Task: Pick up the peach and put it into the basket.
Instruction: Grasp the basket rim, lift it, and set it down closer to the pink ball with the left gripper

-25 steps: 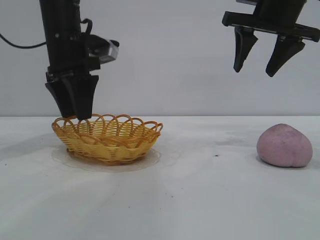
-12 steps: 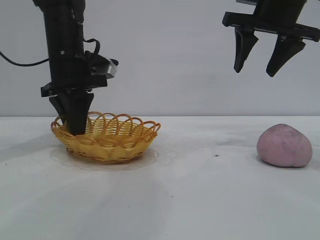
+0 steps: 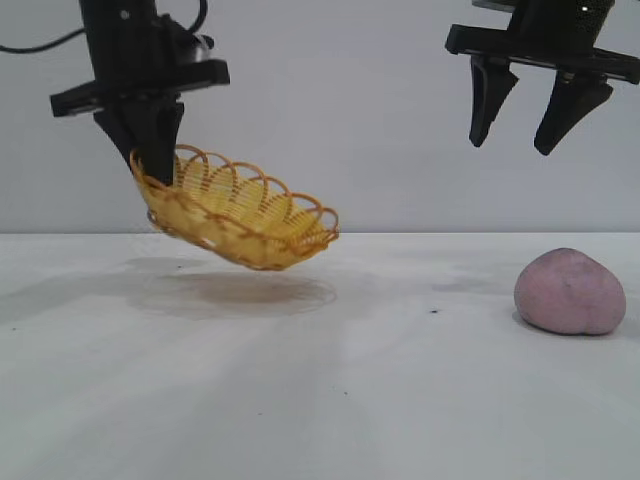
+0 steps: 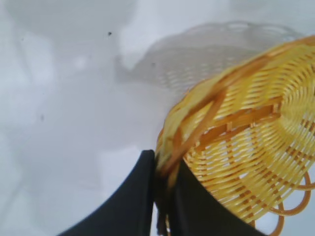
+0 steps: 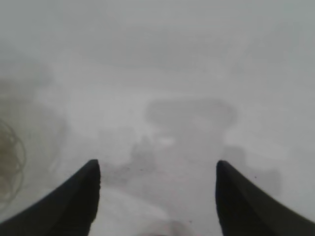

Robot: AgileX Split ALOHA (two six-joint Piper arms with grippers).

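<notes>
Left gripper [image 3: 155,165] clamped, raised, right gripper [image 3: 528,135] spread

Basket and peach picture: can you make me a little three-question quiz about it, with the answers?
1. True or false: the basket rests flat on the table.
2. Which gripper holds the basket: A left, B right?
3. Fill in: the peach lies on the ____.

Key:
1. False; it hangs tilted in the air.
2. A; the left gripper pinches its rim, while the right gripper hangs open above the peach.
3. Table.
</notes>
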